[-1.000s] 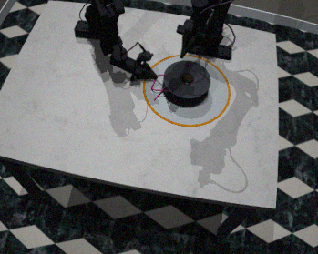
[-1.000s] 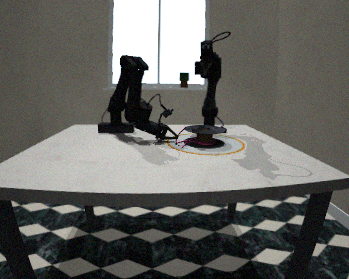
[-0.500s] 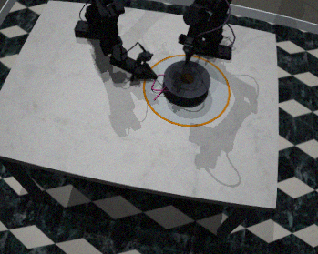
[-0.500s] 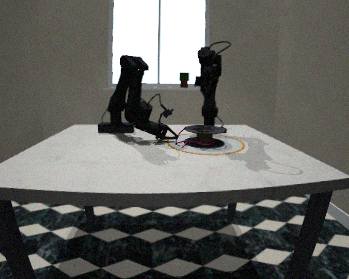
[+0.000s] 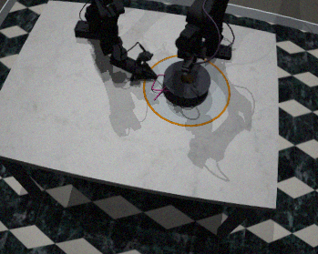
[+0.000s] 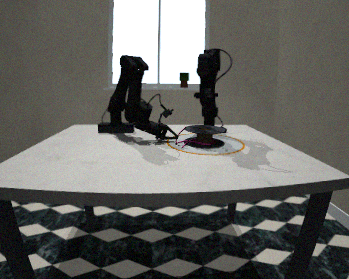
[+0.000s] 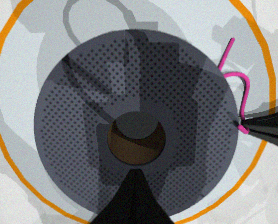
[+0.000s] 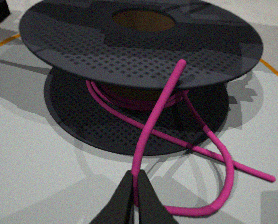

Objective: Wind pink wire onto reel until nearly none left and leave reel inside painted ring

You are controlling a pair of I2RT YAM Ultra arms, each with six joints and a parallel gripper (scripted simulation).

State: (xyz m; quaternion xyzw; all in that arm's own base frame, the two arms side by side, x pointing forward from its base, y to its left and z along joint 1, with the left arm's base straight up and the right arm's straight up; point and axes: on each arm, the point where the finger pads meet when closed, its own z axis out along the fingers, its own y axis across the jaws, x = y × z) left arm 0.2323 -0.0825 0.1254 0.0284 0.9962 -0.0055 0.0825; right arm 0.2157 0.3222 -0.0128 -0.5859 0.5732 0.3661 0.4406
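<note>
The dark reel [image 5: 180,80] [image 6: 193,129] [image 7: 65,125] [image 8: 210,55] lies flat inside the orange ring [image 5: 144,94] [image 6: 244,147] [image 7: 272,75]. Pink wire [image 5: 156,90] [image 7: 247,92] [image 8: 230,172] is around its hub between the flanges. Two tails come out on one side and cross. One is straight with a loose end; the other bends in a loop. My right gripper [image 5: 157,77] [image 6: 176,138] [image 7: 240,125] [image 8: 135,178] is shut on the looped tail near its end, beside the reel. My left gripper [image 7: 136,177] is shut and empty, pointing down over the top flange by the hub hole; contact is unclear.
The white table [image 5: 71,96] [image 6: 138,176] carries both arms at its back edge. The left arm [image 5: 199,24] [image 6: 208,91] rises above the reel. The right arm [image 5: 109,33] [image 6: 133,91] reaches low across the ring's edge. Shadows fall over the table.
</note>
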